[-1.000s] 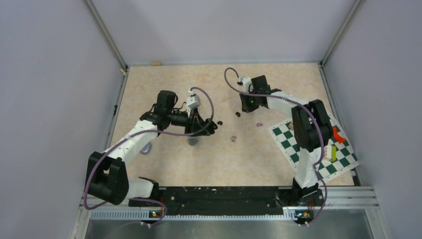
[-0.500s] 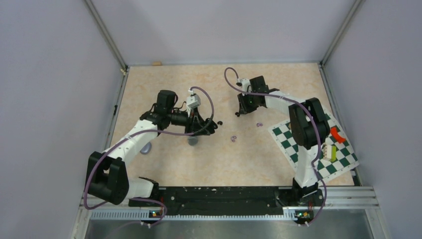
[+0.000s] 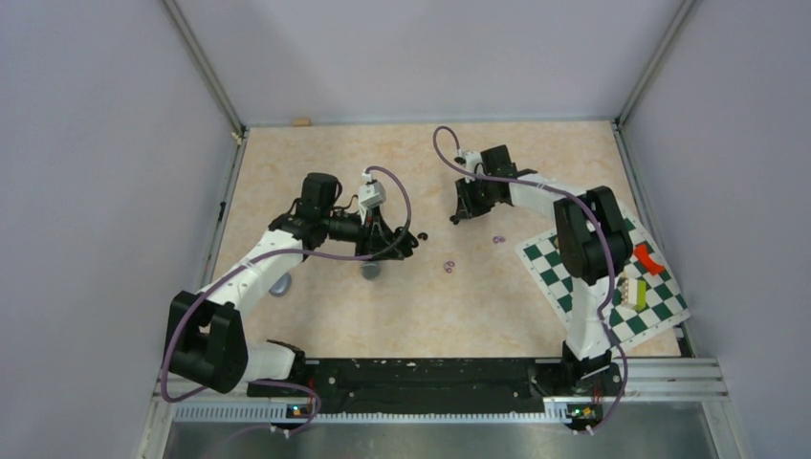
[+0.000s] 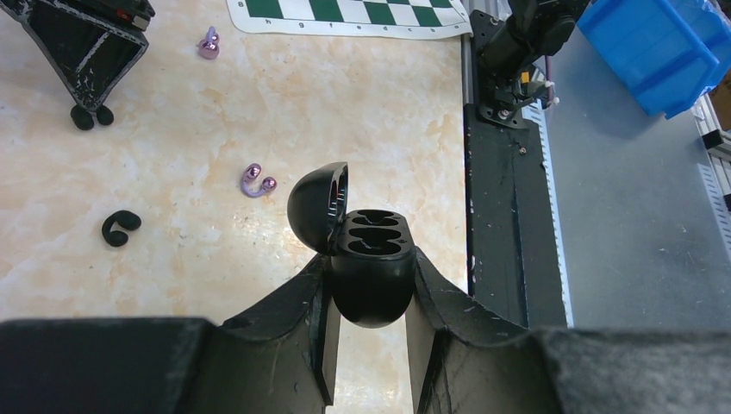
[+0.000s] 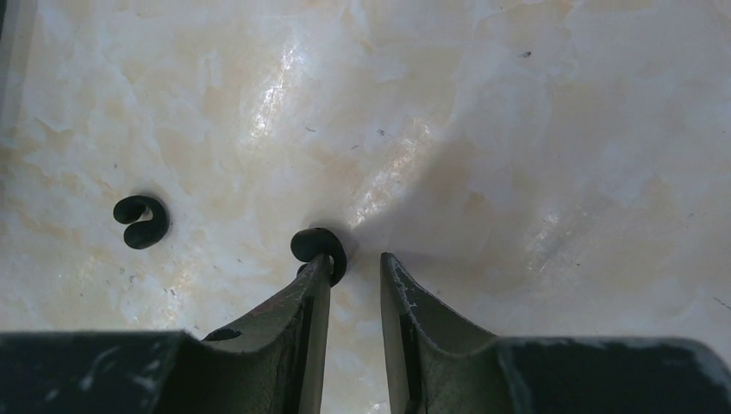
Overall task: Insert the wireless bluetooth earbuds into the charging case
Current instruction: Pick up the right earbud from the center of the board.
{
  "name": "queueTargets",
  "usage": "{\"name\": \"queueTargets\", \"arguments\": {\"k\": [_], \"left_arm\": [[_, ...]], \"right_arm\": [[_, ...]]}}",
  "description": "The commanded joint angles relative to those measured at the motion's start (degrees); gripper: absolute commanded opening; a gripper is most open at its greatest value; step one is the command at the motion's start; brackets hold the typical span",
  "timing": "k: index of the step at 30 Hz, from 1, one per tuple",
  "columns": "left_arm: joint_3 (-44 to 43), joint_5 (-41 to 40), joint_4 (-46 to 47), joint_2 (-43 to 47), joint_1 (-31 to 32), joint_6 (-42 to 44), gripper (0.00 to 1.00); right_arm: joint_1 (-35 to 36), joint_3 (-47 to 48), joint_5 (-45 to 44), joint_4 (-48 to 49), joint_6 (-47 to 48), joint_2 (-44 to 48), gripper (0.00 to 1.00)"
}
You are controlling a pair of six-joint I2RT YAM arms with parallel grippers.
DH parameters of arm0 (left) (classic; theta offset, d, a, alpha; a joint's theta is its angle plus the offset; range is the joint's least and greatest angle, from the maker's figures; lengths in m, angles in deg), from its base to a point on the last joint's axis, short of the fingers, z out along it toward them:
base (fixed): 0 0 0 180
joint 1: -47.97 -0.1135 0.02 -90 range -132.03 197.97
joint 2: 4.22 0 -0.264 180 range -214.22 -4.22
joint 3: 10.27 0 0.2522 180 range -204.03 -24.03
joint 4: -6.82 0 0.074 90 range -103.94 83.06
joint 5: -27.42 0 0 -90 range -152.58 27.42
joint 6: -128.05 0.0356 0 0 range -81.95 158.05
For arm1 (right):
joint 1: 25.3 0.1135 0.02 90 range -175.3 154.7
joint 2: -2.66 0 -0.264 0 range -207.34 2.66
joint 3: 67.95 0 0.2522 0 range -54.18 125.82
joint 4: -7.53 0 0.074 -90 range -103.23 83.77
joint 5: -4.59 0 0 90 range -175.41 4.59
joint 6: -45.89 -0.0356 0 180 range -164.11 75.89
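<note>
I take this to be the pick-up step for the first earbud, with nothing seated in the case yet. My left gripper (image 4: 371, 289) is clamped on the rounded lower half of the charging case (image 4: 372, 278). The domed lid (image 4: 315, 205) is hinged back, and the 2 kidney-shaped wells facing the wrist camera look empty.

My right gripper (image 5: 355, 269) is down at the table (image 5: 534, 129). Its jaws are parted by only a narrow gap with nothing between them. 1 black earbud (image 5: 319, 247) sits against the tip of 1 finger, outside that gap. The other black earbud (image 5: 140, 222) lies apart from it on the bare surface. 2 purple earbuds (image 4: 257, 181) rest between the arms, 1 of them nearer the chessboard mat (image 4: 345, 12).

Next I think the right jaws need to spread wider and shift sideways until the earbud lies between the pads, then close gently. The piece is tiny and curled, so I expect it could skid away on this surface.

The case is glossy black plastic, egg-shaped. The black earbuds are smooth C-curls, and the purple ones are shiny little hooks. The table is a beige marbled sheet with glare patches. The fingers are scuffed black wedges.
</note>
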Motion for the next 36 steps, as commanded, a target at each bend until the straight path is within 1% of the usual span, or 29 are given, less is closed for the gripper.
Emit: {"name": "queueTargets", "arguments": {"k": [1, 8, 12, 15, 20, 24, 28, 32, 36], "left_arm": [[-1.9, 2.1, 0.6, 0.0, -0.3, 0.8, 0.00], [-2.0, 2.0, 0.6, -0.1, -0.3, 0.8, 0.00], [-2.0, 2.1, 0.6, 0.1, -0.3, 0.7, 0.00], [-2.0, 2.2, 0.6, 0.1, -0.3, 0.8, 0.00], [-2.0, 2.2, 0.6, 0.1, -0.3, 0.8, 0.00], [-2.0, 2.1, 0.6, 0.1, -0.3, 0.7, 0.00], [-1.9, 1.8, 0.7, -0.1, -0.3, 0.9, 0.00], [-2.4, 0.6, 0.5, 0.0, -0.3, 0.8, 0.00], [-5.3, -1.5, -2.9, 0.3, -0.2, 2.8, 0.00]], "right_arm": [[-0.2, 1.3, 2.5, -1.0, -1.0, -2.2, 0.28], [-0.2, 1.0, 6.6, -0.8, -1.4, -2.9, 0.26], [-0.3, 0.5, 8.1, 0.0, -1.6, -2.7, 0.23], [-0.3, 0.1, 10.1, 0.7, -1.8, -2.3, 0.20], [-0.2, -1.1, 13.3, 2.3, -1.9, -0.8, 0.13], [-0.2, -1.3, 14.7, 2.6, -1.4, 1.4, 0.09], [-0.2, -2.1, 13.2, 2.8, 0.4, 6.5, 0.07], [-0.1, -3.4, 10.1, 3.1, 4.1, 14.1, 0.03], [-0.1, -4.2, 9.3, 2.0, 8.1, 22.9, 0.02]]}}
